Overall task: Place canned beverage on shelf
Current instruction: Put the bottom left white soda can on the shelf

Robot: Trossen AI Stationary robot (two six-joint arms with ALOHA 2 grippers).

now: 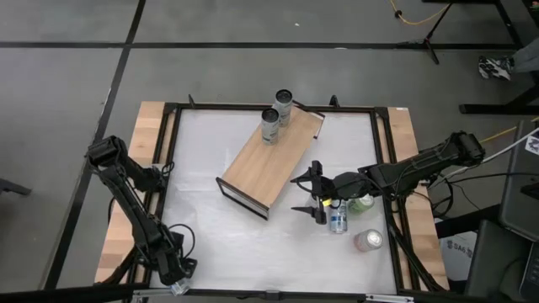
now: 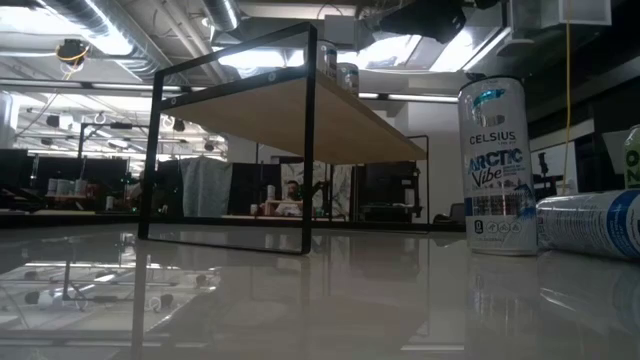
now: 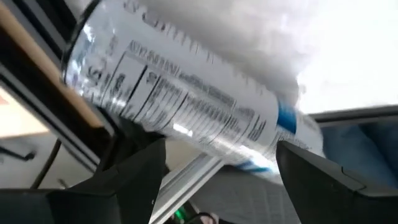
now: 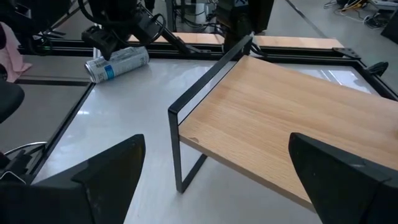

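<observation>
Cans, two of them (image 1: 282,101) (image 1: 269,124), already stand upright close together at the far end of the shelf (image 1: 274,160). That part of the job looks done. The shelf is a long light-wood board on black frame ends, and it sits at an angle in the middle of the white tabletop (image 1: 210,244). Most of the board is bare, so there is plenty of room for more.

Four cans are not yet shelved. On the right side of the tabletop an upright white and blue can (image 1: 338,219) stands next to a green can (image 1: 360,204). A third can (image 1: 368,241) lies on its side a little nearer the front edge. The fourth can (image 4: 118,62) lies on its side at the front left corner.

The right end effector (image 1: 301,194) hangs between the shelf's near end and the upright can. Its fingers are spread wide and it holds nothing. My guess is that one of the nearby cans is its next pick.

The left end effector (image 1: 175,271) is at the front left corner, right by the lying can there. Its fingers are spread, and the can sits just past the tips rather than clearly pinched.
</observation>
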